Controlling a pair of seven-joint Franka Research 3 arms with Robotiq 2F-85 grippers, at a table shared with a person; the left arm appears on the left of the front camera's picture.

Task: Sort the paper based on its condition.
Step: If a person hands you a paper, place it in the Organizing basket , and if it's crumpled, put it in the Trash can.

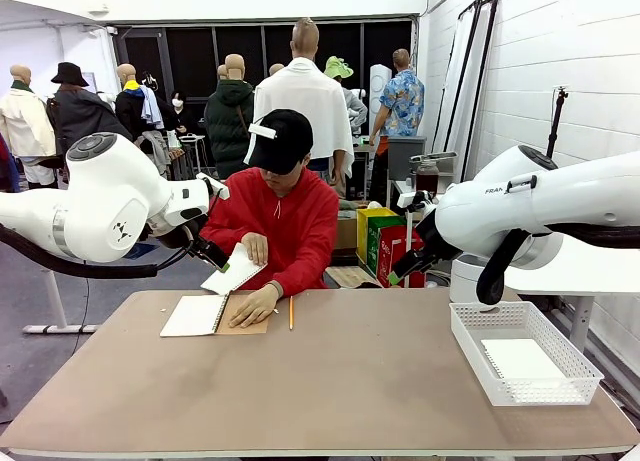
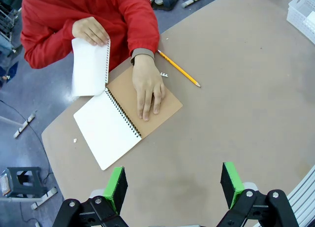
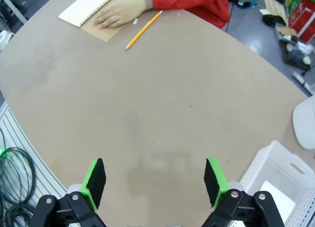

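Paper, lifted at 11 o'clock of the notebook in the left wrist view: judged light, limp, easily torn. Best pinched at a free edge. Left jaws and right jaws spread, empty.

white basket: cut by the picture's corner. spiral notebook: cover partly under a hand. white bits nearby: too small to tell.

One counter carries one spiral notebook, one yellow pencil and one white basket. There are two sheets of paper: one flat sheet and one lifted sheet. One person sits there. Two pincers show: the left pincer and the right pincer.
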